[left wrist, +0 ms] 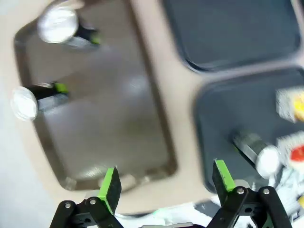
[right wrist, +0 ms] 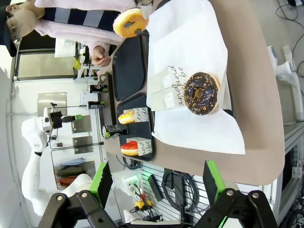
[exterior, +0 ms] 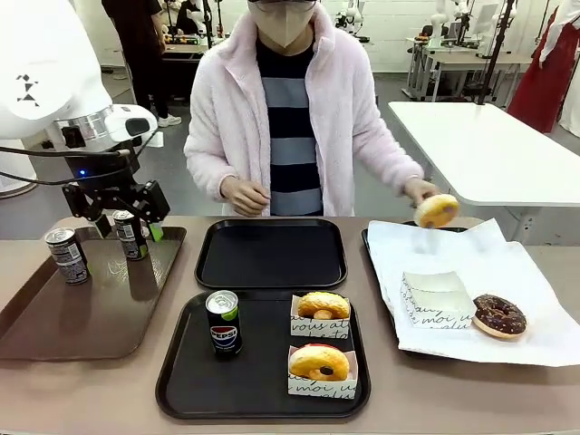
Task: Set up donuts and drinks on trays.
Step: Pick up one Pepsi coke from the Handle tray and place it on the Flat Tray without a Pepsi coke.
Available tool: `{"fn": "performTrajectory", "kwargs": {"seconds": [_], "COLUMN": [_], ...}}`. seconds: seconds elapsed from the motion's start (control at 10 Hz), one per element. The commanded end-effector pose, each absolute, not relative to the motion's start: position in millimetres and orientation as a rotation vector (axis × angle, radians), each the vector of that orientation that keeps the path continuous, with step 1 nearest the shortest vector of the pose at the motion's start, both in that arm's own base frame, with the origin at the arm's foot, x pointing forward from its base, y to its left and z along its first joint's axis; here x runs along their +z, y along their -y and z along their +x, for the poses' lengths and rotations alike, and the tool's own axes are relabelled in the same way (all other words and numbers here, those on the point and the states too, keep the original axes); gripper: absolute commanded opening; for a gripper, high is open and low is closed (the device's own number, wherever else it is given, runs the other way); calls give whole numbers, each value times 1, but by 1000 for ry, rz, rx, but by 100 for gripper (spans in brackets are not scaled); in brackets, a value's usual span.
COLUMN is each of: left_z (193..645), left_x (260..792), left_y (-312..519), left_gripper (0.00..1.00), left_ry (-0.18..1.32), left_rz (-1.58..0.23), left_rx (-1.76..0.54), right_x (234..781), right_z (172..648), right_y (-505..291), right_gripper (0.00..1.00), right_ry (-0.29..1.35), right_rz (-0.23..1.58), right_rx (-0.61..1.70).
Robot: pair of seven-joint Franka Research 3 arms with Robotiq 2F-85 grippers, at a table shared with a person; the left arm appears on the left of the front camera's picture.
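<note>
Beige tabletop (exterior: 91, 390): left of the near black tray (exterior: 181, 381), the left gripper (left wrist: 165, 171) hangs pointing down over a brown tray (exterior: 27, 317) by two grey cans (exterior: 67, 255) (exterior: 131, 234), jaws wide and empty. On the black tray stand a Pepsi can (exterior: 223, 323) and one yellow and one red-iced donut in holders (exterior: 319, 328). Right of it a person's hand (exterior: 419, 190) holds a glazed donut (exterior: 438, 210) above white paper (exterior: 544, 335) bearing a chocolate donut (exterior: 499, 314); the right gripper (right wrist: 159, 183) gapes, empty.

Front faces across table (exterior: 54, 390); left wrist overhead; all share trays (exterior: 272, 254).

White arm (exterior: 45, 63), black pincer (left wrist: 165, 171), green pads (left wrist: 108, 187).
</note>
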State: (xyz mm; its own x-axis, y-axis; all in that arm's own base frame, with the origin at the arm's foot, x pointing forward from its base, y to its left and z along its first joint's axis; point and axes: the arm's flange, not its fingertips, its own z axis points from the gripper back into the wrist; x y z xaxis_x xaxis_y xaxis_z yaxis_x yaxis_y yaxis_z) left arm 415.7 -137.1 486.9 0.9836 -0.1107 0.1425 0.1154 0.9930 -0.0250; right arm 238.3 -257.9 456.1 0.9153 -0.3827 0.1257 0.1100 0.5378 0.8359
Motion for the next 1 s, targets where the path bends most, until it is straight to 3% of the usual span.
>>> {"fn": "performTrajectory", "kwargs": {"seconds": [0.0,0.1,0.4,0.6,0.7,0.9], "left_z": [470,504,536,531,533,533], "left_x": [470,469,464,467,457,457], "left_y": [92,68,28,33,14,14], "left_gripper": [100,100,100,100,100,100], "left_ry": [249,224,186,121,200,200], "left_rz": [111,120,103,30,103,103], "left_rx": [61,83,144,169,135,135], "right_x": [457,457,457,457,457,457], "right_z": [236,236,236,236,236,236], "right_y": [258,258,258,258,258,258], "right_gripper": [100,100,100,100,100,100], "right_ry": [298,298,298,298,298,298], "right_rz": [964,964,964,964,964,964], "right_rx": [-302,-302,-302,-302,-302,-302]}}
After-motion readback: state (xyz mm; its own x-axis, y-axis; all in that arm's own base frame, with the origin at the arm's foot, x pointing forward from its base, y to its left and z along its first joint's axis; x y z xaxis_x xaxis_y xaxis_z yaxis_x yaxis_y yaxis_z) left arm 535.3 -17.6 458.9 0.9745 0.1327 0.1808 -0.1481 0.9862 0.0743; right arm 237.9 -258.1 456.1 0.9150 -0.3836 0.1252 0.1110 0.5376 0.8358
